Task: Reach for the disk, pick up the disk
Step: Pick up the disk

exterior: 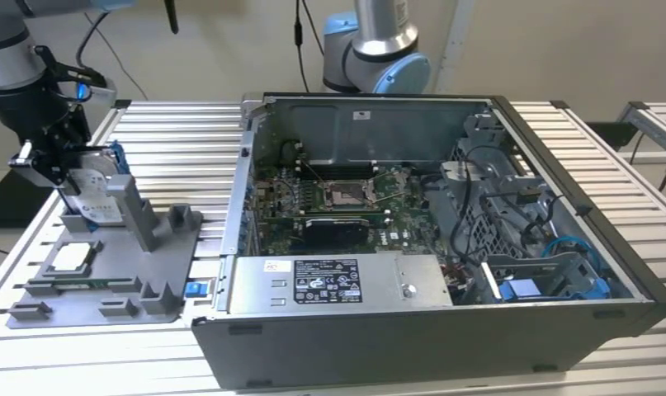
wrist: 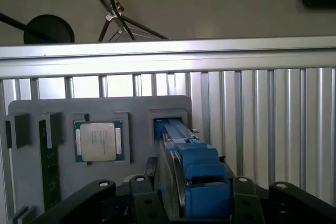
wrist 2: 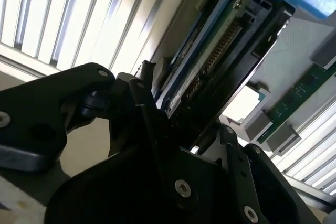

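Observation:
The disk [exterior: 91, 185] stands on edge in an upright slot of the grey fixture [exterior: 145, 264], on the exterior view's left. It is silver-grey with a white label and a blue frame. My gripper [exterior: 66, 163] comes down over it from above, one black finger on each flat side. In the first wrist view the disk [wrist: 202, 182] runs edge-on between the fingers [wrist: 140, 190], its far end in the slot. The second wrist view shows the disk [wrist 2: 210, 51] and its connector edge, with the gripper [wrist 2: 184, 100] open around it.
A small square silver chip [wrist: 100, 141] and a green memory stick [wrist: 50, 171] lie in the fixture beside the slot. An open computer case [exterior: 421, 247] fills the slatted metal table's [exterior: 167, 140] middle. A second arm's base [exterior: 377, 49] stands behind it.

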Robot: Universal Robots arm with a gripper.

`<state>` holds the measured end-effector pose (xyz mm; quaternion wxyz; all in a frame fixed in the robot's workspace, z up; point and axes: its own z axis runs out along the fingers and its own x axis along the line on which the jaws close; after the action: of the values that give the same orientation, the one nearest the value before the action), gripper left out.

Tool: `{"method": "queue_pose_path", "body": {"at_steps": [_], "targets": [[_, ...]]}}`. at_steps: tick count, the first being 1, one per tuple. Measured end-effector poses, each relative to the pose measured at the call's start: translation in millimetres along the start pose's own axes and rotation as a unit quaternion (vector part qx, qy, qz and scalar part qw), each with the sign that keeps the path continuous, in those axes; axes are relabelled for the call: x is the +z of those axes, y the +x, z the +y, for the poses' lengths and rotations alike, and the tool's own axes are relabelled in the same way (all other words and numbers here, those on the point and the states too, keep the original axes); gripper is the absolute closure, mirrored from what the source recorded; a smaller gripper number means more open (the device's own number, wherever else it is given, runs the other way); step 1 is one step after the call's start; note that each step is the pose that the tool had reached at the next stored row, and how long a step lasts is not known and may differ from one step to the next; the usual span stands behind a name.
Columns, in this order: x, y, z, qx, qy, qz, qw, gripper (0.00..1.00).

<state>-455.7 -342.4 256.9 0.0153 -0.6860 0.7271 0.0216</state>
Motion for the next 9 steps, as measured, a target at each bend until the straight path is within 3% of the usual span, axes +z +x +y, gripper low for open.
{"method": "queue_pose_path", "body": {"at_steps": [9], "targets": [[0.4, 0.0, 0.1, 0.000, 0.0003, -0.0002, 1.0000, 0.00]]}}
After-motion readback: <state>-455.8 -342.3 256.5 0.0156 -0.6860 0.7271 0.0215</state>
